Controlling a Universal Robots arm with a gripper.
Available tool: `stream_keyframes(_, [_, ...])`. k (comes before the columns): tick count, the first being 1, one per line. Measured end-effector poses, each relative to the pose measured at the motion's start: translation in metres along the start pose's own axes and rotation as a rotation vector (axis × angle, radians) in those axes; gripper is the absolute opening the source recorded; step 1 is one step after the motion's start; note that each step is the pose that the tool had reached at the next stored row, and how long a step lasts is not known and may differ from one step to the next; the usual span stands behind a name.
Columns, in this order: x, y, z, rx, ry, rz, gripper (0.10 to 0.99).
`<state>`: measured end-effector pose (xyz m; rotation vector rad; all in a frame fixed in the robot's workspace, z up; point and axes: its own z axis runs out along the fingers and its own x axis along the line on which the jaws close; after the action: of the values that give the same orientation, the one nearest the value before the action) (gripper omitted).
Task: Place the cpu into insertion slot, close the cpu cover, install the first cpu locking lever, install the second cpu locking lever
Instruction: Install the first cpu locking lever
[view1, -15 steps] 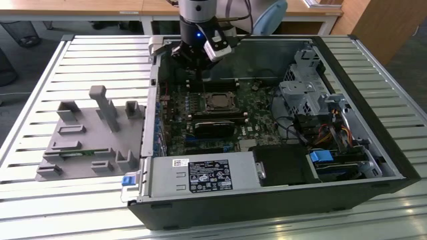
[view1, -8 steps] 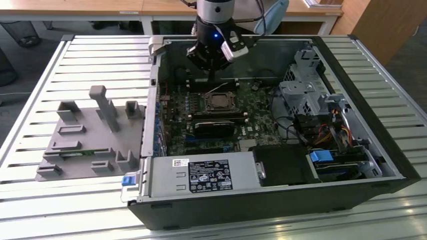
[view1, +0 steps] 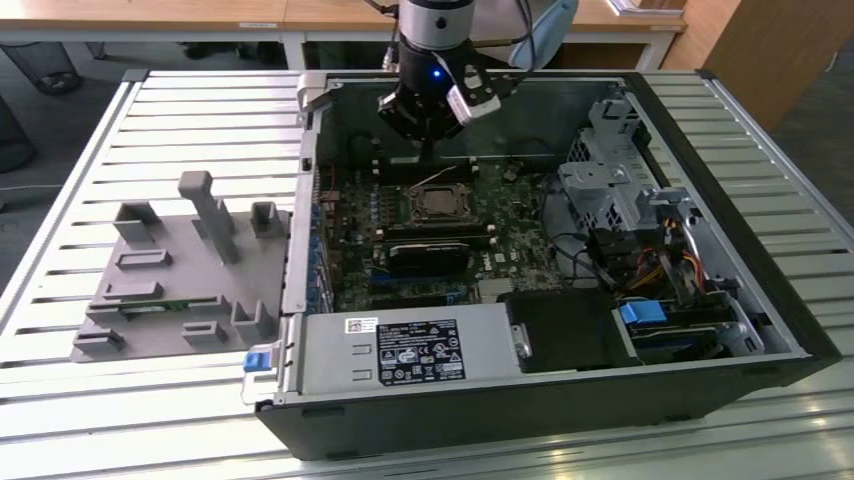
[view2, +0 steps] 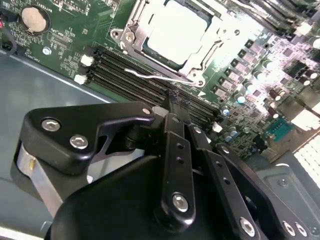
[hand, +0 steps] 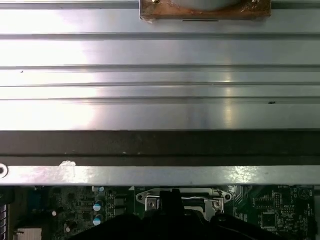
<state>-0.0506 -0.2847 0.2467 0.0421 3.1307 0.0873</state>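
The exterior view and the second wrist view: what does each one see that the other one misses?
Exterior view alone: the whole black metal computer case, the grey plastic parts holder and the slatted silver table. Second wrist view alone: a round silver coin battery. Both: the black claw above the green board, and the silver-grey square cpu lying in its socket.

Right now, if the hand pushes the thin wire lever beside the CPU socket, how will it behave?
The lever looks like thin bent wire, so it would probably flex and spring. Its bare metal may slip off the hand. It stands raised away from the cpu cover, so it probably pivots rather than lifts.
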Motion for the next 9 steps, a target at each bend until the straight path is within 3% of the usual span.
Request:
stream_keyframes(5, [0.0000,-0.0003,0.0037,-0.003,-0.0112,-0.001,0.118])
stream_keyframes(9, [-0.0044,-0.0002,0.0067,-0.004,-0.0113,-0.001,0.118])
